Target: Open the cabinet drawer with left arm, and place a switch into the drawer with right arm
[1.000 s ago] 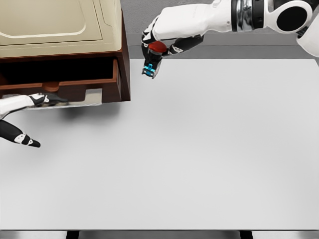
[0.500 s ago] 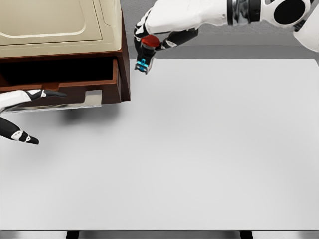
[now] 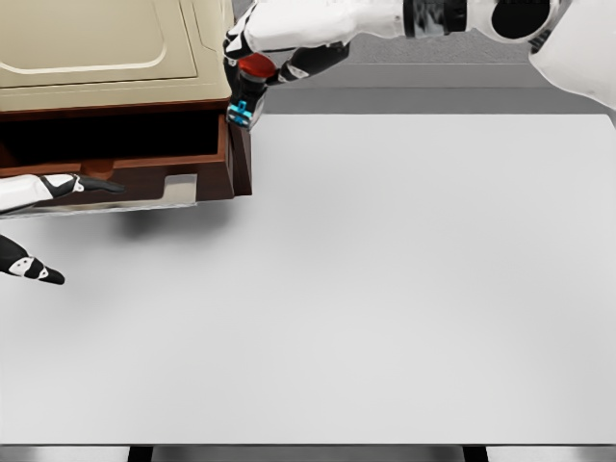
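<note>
The right hand (image 3: 258, 58), at the top of the frame left of centre, has its fingers wrapped around the switch (image 3: 248, 91), a small piece with a red round cap on top and a dark body with bright blue fittings at its lower end. The switch hangs tilted from the grip, and in the picture it lies over the right front corner of the cabinet (image 3: 115, 58), just above the right end of the drawer (image 3: 125, 159). Whether it touches the wood cannot be told from this angle.

The cabinet fills the upper left of the frame: a cream top panel over dark reddish-brown sides. Its drawer is pulled out toward the viewer, and the opening behind the front board is deep in shadow; as far as the dark interior shows, nothing lies in it.

The left hand (image 3: 38, 217) enters at the left edge, fingers spread and holding nothing, one dark fingertip reaching along the drawer front, the thumb lower down over the white table (image 3: 404, 289).
</note>
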You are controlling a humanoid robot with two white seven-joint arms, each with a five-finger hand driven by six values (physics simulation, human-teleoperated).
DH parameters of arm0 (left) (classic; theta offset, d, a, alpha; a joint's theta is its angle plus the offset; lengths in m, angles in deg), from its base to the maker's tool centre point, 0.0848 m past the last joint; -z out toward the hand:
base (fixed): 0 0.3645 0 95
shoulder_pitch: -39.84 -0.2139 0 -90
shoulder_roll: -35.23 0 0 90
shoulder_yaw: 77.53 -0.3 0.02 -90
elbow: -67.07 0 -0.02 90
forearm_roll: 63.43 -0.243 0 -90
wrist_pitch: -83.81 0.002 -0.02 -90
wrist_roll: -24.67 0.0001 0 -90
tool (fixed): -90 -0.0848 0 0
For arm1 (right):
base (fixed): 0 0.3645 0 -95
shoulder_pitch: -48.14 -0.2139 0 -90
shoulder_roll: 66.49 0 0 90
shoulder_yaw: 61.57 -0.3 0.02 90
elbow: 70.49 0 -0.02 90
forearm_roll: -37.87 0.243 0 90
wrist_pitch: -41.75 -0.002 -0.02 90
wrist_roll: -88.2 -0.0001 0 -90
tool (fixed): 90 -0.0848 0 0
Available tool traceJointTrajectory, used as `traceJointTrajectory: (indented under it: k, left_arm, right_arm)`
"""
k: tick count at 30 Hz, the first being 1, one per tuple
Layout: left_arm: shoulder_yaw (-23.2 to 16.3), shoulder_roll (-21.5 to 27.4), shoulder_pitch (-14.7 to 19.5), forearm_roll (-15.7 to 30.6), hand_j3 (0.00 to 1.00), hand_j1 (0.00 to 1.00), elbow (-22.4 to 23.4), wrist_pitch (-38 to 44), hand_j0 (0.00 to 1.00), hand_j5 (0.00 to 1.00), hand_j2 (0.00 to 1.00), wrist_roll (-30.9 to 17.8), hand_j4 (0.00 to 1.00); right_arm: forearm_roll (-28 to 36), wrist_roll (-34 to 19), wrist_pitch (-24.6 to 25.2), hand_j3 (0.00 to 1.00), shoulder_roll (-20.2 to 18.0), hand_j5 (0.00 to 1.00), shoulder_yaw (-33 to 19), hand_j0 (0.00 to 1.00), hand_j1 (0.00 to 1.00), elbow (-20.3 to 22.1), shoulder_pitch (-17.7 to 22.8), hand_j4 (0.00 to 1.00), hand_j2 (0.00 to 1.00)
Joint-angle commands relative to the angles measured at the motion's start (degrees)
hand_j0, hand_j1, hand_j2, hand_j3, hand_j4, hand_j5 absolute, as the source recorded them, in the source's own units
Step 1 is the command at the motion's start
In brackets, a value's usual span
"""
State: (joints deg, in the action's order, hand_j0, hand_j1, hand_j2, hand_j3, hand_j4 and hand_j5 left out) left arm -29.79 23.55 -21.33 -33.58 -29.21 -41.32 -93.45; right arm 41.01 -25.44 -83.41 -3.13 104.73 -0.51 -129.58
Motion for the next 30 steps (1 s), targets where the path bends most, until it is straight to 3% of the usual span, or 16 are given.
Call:
traceJointTrajectory:
  k: [1, 5, 8, 21, 30]
  left_arm:
    - [0.16, 0.26, 0.08, 0.29, 1.00, 1.00, -0.57, 0.12, 1.00, 1.00, 1.00, 0.09, 1.00]
    - [0.16, 0.26, 0.17, 0.20, 1.00, 1.00, -0.75, 0.12, 1.00, 1.00, 1.00, 0.09, 1.00]
    - [3.59, 0.26, -1.06, -1.03, 1.00, 1.00, -1.63, 0.12, 1.00, 1.00, 1.00, -0.18, 1.00]
    - [3.67, -0.18, -1.15, -1.99, 1.00, 1.00, -3.65, 0.12, 1.00, 1.00, 1.00, -0.53, 1.00]
    - [3.67, -0.27, -1.06, -2.26, 1.00, 1.00, -4.18, 0.12, 1.00, 1.00, 1.00, -0.53, 1.00]
  right_arm:
    - [-1.82, 0.08, 0.16, 0.51, 1.68, 0.51, -2.82, 0.51, 0.51, -1.25, 0.00, 0.51, 0.51]
    - [-1.91, 0.17, 0.16, 0.51, 3.17, 0.51, -3.61, 0.51, 0.51, -2.30, 0.35, 0.51, 0.51]
    - [-2.00, 0.16, 0.16, 0.51, 4.58, 0.51, -3.61, 0.51, 0.51, -4.15, 0.53, 0.51, 0.51]
    - [-2.88, -0.01, 0.16, 0.51, 9.85, 0.51, -4.05, 0.51, 0.51, -8.90, 1.58, 0.51, 0.51]
    - [-4.19, -0.10, 0.16, 0.51, 15.30, 0.51, -4.05, 0.51, 0.51, -17.16, 1.76, 0.51, 0.51]
